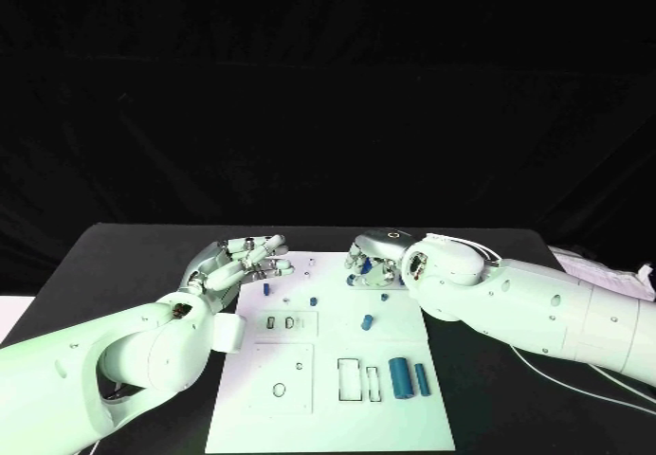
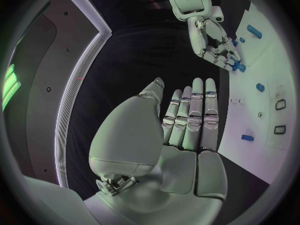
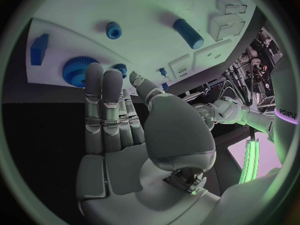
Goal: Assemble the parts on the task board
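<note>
A: Where is the task board?
B: It lies flat in the middle of the black table, a white plate running from the near edge toward the far edge. Several blue parts sit on it.

A: Which parts can you make out?
B: Near the board's near right corner a thick blue cylinder lies beside a thinner blue rod, just right of some rectangular slots. Further up, a small blue peg lies alone at mid-board. A blue gear sits at the board's far edge, right at the right hand's fingertips.

A: The left hand?
B: It hovers over the board's far left corner, fingers straight and side by side, thumb apart, holding nothing. A small blue piece lies on the board just beside it.

A: And the right hand?
B: It is at the far right part of the board, fingers extended toward the gear. The wrist view shows nothing grasped in it; whether the fingertips touch the gear, I cannot tell.
</note>
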`<act>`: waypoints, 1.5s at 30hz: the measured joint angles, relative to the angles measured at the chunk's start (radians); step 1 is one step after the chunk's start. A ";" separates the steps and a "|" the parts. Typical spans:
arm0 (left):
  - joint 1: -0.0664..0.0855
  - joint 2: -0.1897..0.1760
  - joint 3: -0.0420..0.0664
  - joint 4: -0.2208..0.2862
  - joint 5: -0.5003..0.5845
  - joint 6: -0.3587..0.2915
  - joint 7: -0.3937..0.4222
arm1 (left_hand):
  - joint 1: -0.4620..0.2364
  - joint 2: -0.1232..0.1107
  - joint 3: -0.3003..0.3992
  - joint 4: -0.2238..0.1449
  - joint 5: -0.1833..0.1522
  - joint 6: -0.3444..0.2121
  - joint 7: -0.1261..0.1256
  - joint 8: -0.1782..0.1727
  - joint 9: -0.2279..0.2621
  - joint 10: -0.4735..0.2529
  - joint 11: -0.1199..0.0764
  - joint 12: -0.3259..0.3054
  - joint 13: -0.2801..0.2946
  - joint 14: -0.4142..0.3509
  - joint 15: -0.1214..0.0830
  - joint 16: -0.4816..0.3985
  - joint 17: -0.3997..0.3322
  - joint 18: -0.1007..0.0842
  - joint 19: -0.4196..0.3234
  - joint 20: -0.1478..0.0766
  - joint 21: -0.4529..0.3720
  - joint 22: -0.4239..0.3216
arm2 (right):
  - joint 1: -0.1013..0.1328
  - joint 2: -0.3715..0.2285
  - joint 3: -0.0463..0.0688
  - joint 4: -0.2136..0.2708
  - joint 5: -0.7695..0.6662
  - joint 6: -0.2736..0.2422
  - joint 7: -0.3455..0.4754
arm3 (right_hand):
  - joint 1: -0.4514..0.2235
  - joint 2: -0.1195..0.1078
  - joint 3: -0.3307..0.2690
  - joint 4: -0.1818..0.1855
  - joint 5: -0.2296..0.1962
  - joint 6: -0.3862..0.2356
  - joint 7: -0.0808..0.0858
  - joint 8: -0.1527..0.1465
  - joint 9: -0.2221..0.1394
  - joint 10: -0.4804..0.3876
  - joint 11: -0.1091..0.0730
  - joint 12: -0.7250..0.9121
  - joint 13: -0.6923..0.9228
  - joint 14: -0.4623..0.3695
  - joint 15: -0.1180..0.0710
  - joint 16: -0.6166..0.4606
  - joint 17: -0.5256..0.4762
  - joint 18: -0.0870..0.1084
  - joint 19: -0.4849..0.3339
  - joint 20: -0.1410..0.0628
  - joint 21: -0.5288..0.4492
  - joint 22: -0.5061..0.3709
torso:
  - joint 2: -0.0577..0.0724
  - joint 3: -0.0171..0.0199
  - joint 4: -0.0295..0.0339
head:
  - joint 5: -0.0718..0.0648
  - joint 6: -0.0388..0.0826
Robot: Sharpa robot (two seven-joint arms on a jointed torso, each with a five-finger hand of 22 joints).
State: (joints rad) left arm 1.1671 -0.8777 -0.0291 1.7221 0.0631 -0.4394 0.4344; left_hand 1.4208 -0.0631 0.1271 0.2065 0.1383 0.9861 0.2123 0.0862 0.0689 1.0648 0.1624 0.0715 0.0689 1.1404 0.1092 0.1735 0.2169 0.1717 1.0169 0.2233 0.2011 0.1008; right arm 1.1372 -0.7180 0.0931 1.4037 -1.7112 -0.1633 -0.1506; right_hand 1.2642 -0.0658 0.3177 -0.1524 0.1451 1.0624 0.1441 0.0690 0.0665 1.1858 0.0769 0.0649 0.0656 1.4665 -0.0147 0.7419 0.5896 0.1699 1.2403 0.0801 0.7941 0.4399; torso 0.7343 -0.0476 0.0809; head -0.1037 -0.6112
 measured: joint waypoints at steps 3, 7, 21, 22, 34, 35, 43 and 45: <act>0.000 0.000 0.000 -0.002 0.002 0.002 -0.002 | 0.000 0.000 0.000 0.000 0.000 0.000 0.000 0.000 0.000 0.000 0.000 0.000 0.000 0.000 0.000 0.000 0.001 0.000 0.003 -0.003 0.000 0.000 | 0.000 0.001 0.000 0.002 -0.012 0.010 -0.009 | 0.013 -0.019 0.021 0.024 0.000 -0.002 -0.001 0.000 0.000 -0.017 0.004 0.000 0.001 0.000 0.000 0.186 0.179 -0.003 0.032 0.004 0.141 0.165 | 0.004 0.0000 0.0006 | 0.002 0.001; 0.000 0.000 0.000 -0.003 0.003 0.005 -0.005 | 0.000 0.000 0.000 0.000 0.000 0.000 0.000 0.000 0.000 0.000 0.000 0.000 0.000 0.002 0.002 0.000 0.001 0.000 0.003 -0.003 0.000 0.000 | 0.000 0.002 0.000 0.003 -0.026 0.020 -0.019 | 0.022 -0.028 0.035 0.046 0.000 0.002 -0.005 0.000 0.000 -0.036 0.007 0.000 0.001 0.000 0.000 0.316 0.309 -0.018 0.053 0.008 0.247 0.292 | 0.008 0.0000 0.0021 | 0.002 0.004; 0.000 0.000 0.000 -0.003 0.007 0.018 -0.020 | 0.000 0.000 -0.002 -0.004 0.000 -0.005 0.005 -0.006 0.000 -0.004 0.004 -0.001 0.000 0.004 0.004 0.000 0.005 0.000 0.007 0.000 0.000 0.000 | 0.001 0.025 0.001 -0.019 -0.040 0.041 -0.027 | 0.033 -0.028 0.082 0.086 0.000 0.026 0.002 0.000 0.002 -0.036 0.006 0.000 -0.001 -0.004 0.004 0.471 0.463 -0.046 0.082 0.011 0.385 0.464 | 0.020 -0.0007 0.0087 | -0.001 0.011; 0.000 0.000 0.000 -0.003 0.007 0.019 -0.021 | 0.000 0.000 0.000 -0.006 0.000 -0.005 0.005 -0.006 0.000 -0.004 0.004 -0.003 0.000 0.004 0.004 0.000 0.005 0.000 0.007 0.000 0.000 -0.001 | 0.001 0.026 0.001 -0.020 -0.040 0.042 -0.027 | 0.035 -0.026 0.086 0.088 0.000 0.031 0.002 0.000 0.003 -0.036 0.006 0.000 -0.001 -0.004 0.004 0.477 0.469 -0.046 0.082 0.011 0.392 0.472 | 0.021 -0.0010 0.0096 | 0.000 0.011; 0.000 0.000 0.000 -0.002 0.008 0.026 -0.032 | 0.004 0.004 0.000 -0.011 0.000 -0.005 0.005 -0.006 0.000 -0.007 0.007 -0.006 0.000 0.004 0.004 -0.004 0.007 0.000 0.007 0.000 -0.004 -0.002 | 0.005 0.031 0.004 -0.027 -0.039 0.048 -0.024 | 0.049 -0.013 0.127 0.096 -0.026 0.079 -0.007 0.008 0.008 0.008 -0.001 0.000 -0.001 -0.004 0.004 0.522 0.512 -0.047 0.088 0.012 0.441 0.532 | 0.028 -0.0025 0.0133 | -0.002 0.006; 0.000 0.000 0.000 -0.002 0.008 0.027 -0.033 | 0.004 0.004 0.000 -0.011 0.000 -0.005 0.005 -0.006 0.000 -0.007 0.007 -0.006 0.000 0.004 0.004 -0.004 0.007 0.000 0.007 0.000 -0.004 -0.002 | 0.005 0.031 0.004 -0.027 -0.039 0.047 -0.024 | 0.052 -0.015 0.133 0.096 -0.033 0.081 -0.008 0.008 0.008 0.010 -0.003 0.000 -0.001 -0.004 0.004 0.525 0.514 -0.047 0.089 0.011 0.445 0.537 | 0.029 -0.0026 0.0134 | -0.002 0.006; 0.000 -0.001 0.000 -0.001 0.008 0.028 -0.036 | 0.004 0.004 0.000 -0.011 0.000 -0.005 0.005 -0.006 0.000 -0.007 0.007 -0.006 0.000 0.004 0.004 -0.004 0.008 0.000 0.007 0.000 -0.004 -0.002 | 0.005 0.034 0.005 -0.031 -0.041 0.029 -0.026 | 0.063 -0.008 0.151 0.098 -0.059 0.089 -0.009 0.004 0.011 0.018 -0.004 -0.002 -0.002 -0.004 0.004 0.535 0.524 -0.047 0.089 0.011 0.459 0.555 | 0.032 -0.0033 0.0161 | -0.005 0.010; 0.000 -0.001 0.000 0.000 0.008 0.029 -0.036 | 0.004 0.004 0.000 -0.011 0.000 -0.005 0.005 -0.006 0.000 -0.007 0.007 -0.006 0.000 0.004 0.004 -0.004 0.008 0.000 0.007 0.000 -0.004 -0.002 | 0.005 0.034 0.005 -0.030 -0.042 0.019 -0.028 | 0.063 -0.008 0.156 0.097 -0.064 0.092 -0.012 0.003 0.011 0.018 -0.004 -0.004 -0.002 -0.004 0.004 0.540 0.525 -0.047 0.089 0.011 0.459 0.558 | 0.033 -0.0032 0.0168 | -0.005 0.010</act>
State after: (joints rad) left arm 1.1675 -0.8789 -0.0289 1.7216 0.0710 -0.4105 0.3980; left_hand 1.4247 -0.0592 0.1272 0.1955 0.1383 0.9806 0.2176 0.0804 0.0690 1.0576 0.1696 0.0658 0.0690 1.1440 0.1129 0.1693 0.2249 0.1714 1.0239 0.2234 0.1974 0.0988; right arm 1.1420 -0.6838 0.0978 1.3741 -1.7537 -0.1444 -0.1781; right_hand 1.3272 -0.0737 0.4738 -0.0550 0.0808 1.1539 0.1322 0.0717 0.0773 1.2037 0.0725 0.0607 0.0632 1.4627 -0.0108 1.2821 1.1145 0.1234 1.3289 0.0913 1.2531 0.9979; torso 0.7677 -0.0508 0.0977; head -0.1087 -0.6010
